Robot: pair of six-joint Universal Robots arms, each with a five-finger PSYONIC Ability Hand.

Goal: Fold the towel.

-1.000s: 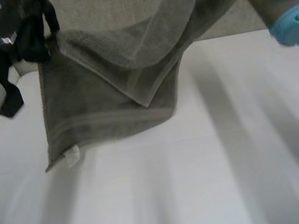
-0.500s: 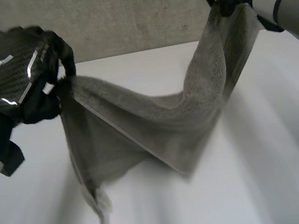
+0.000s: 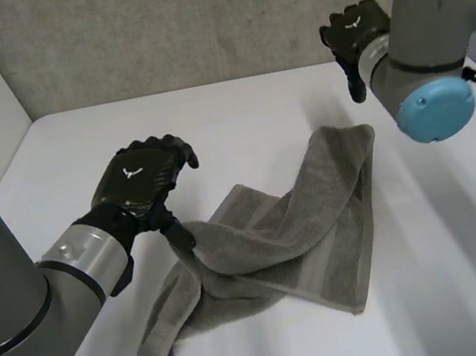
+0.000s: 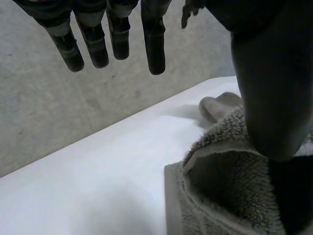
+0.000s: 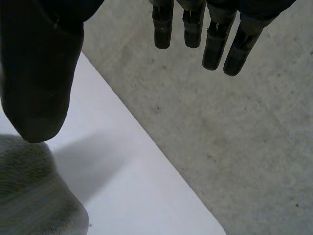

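Fingers point(image 4: 154, 54) of the left hand point(image 3: 142, 181) are held straight and well apart from the thumb point(image 4: 271, 98), so nothing is gripped. The thumb tip is seen against a raised fold of the towel point(image 3: 294, 233), but whether it presses or only touches cannot be told. On the right hand point(image 3: 355, 33) the fingers point(image 5: 212, 44) are likewise straight and spread from the thumb, with nothing held, and the hand is raised clear above the table point(image 3: 236, 114), beyond the towel's far right corner. Half a second ago the towel was held up between the two hands, one end pinched in each, with the middle sagging; a second ago it was hung higher and spread more widely. Both ends have since been let go, and the towel is now laid on the table in a loose, twisted heap: one end is stretched towards the right hand, the other is trailed towards the robot's left, and a band of cloth is crossed over the middle. No clean fold is shown; the edges are not matched and the corners are not met. It is judged that the towel has been dropped or laid down without order, and that the fold is not yet made. A corner or an edge will probably have to be picked out and the cloth flattened before one half can be brought over the other.
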